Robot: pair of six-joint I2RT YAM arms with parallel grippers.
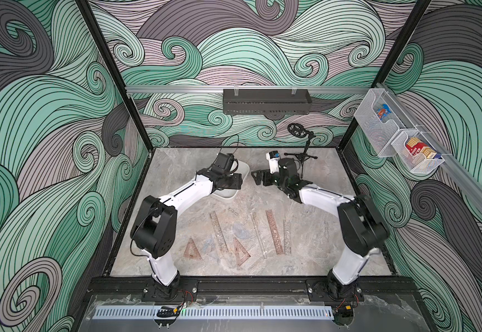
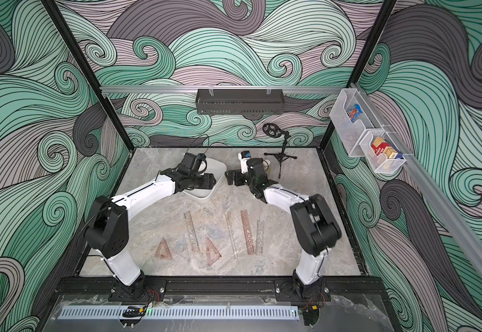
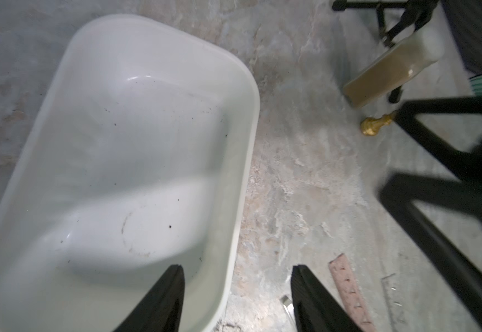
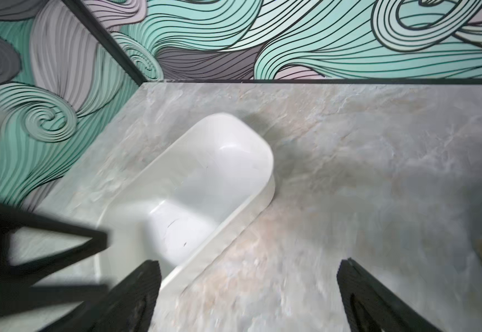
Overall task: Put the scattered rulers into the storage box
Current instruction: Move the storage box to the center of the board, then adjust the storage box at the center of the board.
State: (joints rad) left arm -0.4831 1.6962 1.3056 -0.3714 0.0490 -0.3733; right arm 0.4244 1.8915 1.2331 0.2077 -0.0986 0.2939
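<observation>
**Both Grippers at the Box, Rulers Lying Near**

In both top views the storage box (image 1: 226, 196) (image 2: 219, 169) sits on the marble table (image 1: 320, 258), far and left of centre, and the left arm covers much of it. That arm rises from its near-left base, elbow high, and reaches forward so that the left gripper (image 1: 232, 184) hangs over the box. The right arm bends in from the near right. The right gripper (image 1: 258, 178) points left at the box and stays apart from it. The rulers lie flat on the near half of the table, well apart from the box: a reddish straight ruler (image 1: 219, 231), a second reddish ruler (image 1: 274, 231) with a clear ruler (image 1: 286, 237) beside it, and two reddish set squares (image 1: 191, 248). From up here I cannot tell how the fingers stand.

The left wrist view shows what the arm hides above — the box's white floor, flecked with dark specks. The left gripper (image 3: 237, 290) has its fingers spread with nothing between them. One finger is over the box's inside and the other is over the table outside the rim. A bottle (image 3: 392, 72) of brownish liquid lies farther off.

The right wrist view takes the box from its right side. The right gripper (image 4: 248, 287) has its fingers wide apart over bare table just beside the box wall — gripping nothing.
</observation>
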